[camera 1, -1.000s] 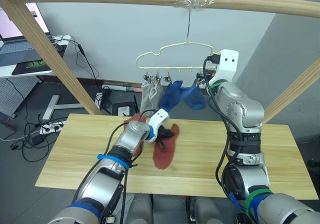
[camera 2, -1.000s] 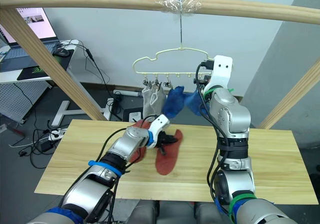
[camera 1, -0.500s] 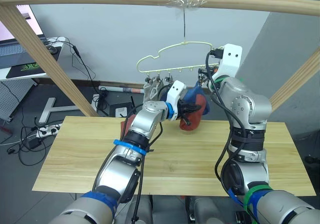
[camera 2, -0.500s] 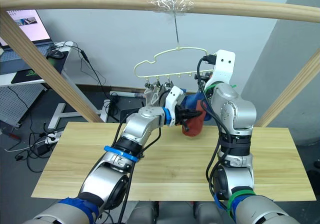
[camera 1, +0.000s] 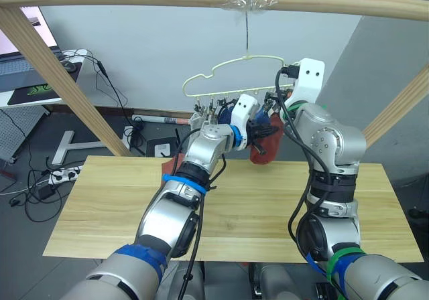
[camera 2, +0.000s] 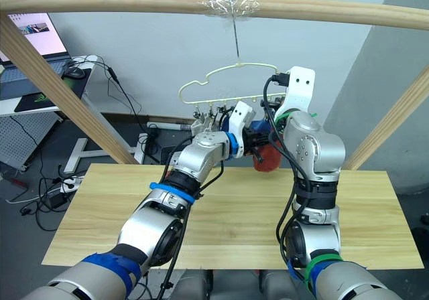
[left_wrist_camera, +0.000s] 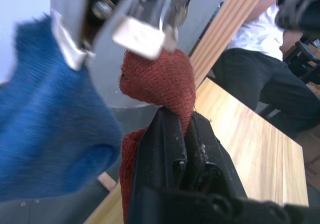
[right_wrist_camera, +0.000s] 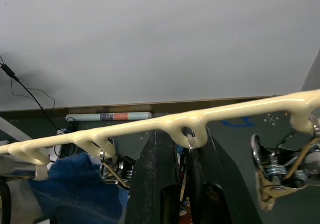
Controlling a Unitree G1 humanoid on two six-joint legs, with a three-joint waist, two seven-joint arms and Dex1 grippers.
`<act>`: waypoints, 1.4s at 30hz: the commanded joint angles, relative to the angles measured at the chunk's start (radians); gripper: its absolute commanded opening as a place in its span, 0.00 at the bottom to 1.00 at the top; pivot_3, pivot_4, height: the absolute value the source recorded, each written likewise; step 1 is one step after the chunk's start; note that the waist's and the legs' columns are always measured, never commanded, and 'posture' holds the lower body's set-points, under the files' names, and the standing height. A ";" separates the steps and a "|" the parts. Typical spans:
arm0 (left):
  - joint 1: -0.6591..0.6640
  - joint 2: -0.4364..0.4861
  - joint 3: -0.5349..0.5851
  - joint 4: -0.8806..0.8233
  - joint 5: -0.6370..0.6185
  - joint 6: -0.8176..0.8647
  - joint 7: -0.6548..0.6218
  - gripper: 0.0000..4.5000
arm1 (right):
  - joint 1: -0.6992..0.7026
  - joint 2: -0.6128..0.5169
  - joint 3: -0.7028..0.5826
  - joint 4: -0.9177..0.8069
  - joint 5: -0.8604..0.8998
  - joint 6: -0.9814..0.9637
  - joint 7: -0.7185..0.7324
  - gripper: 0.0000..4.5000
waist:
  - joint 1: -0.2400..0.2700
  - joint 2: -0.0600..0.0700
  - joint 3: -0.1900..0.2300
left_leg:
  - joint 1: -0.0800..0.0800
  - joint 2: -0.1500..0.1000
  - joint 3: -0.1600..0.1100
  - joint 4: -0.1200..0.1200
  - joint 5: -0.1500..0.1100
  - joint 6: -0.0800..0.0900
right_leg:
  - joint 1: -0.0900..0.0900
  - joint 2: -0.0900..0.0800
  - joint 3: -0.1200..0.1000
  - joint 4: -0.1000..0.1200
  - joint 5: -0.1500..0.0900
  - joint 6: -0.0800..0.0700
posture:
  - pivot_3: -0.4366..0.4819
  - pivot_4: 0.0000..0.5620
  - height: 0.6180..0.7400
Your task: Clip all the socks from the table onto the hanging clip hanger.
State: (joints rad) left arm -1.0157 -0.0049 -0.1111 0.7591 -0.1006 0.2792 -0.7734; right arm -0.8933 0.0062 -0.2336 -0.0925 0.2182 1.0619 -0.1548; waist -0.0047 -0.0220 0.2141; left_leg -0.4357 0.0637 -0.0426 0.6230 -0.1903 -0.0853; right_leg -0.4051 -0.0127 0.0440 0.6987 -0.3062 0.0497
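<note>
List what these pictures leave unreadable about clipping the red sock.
- Whether the right tool has the clip squeezed open: in the right wrist view its fingers cover the clip's body.
- Second red sock: the table behind the left forearm is hidden in both eye views.
- Grey socks and blue socks: the left arm covers their clips in the eye views.
- Red sock in the left tool: its lower part is hidden.

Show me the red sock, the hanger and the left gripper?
Red sock (left_wrist_camera: pixel 162 81), left wrist view, its bunched top.
Hanger (camera 1: pixel 228 63), left eye view, the upper wire.
Left gripper (left_wrist_camera: pixel 184 129), left wrist view, between its fingertips, shut on the red sock.
</note>
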 commanded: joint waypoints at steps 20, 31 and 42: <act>-0.069 -0.017 0.026 0.003 -0.025 -0.034 -0.001 0.00 | -0.026 -0.006 0.016 -0.053 0.010 -0.020 0.011 0.53 | 0.000 0.000 0.000 | 0.000 0.000 0.000 0.000 0.000 0.000 | 0.000 0.000 0.000 0.000 0.000 0.000 | 0.54 0.26 1.00; -0.032 0.008 -0.014 -0.042 -0.009 -0.012 -0.035 0.31 | -0.004 0.002 0.013 -0.111 0.020 0.037 0.009 0.61 | 0.000 0.000 0.000 | 0.000 0.000 0.000 0.000 0.000 0.000 | 0.000 0.000 0.000 0.000 0.000 0.000 | 0.53 0.26 1.00; 0.065 0.098 -0.058 -0.239 -0.019 0.074 -0.103 0.91 | 0.092 -0.013 0.026 -0.282 0.058 0.221 0.045 0.61 | -0.001 0.000 0.000 | 0.000 0.000 0.000 0.000 0.000 0.000 | 0.000 0.000 0.000 0.001 0.000 0.000 | 0.52 0.24 1.00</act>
State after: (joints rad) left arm -0.9521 0.0863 -0.1607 0.5899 -0.1060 0.3414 -0.8531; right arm -0.8027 0.0043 -0.2134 -0.3092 0.2583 1.2613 -0.1262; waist -0.0056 -0.0218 0.2138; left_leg -0.4358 0.0637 -0.0428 0.6234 -0.1902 -0.0855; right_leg -0.4051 -0.0128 0.0439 0.6997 -0.3062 0.0497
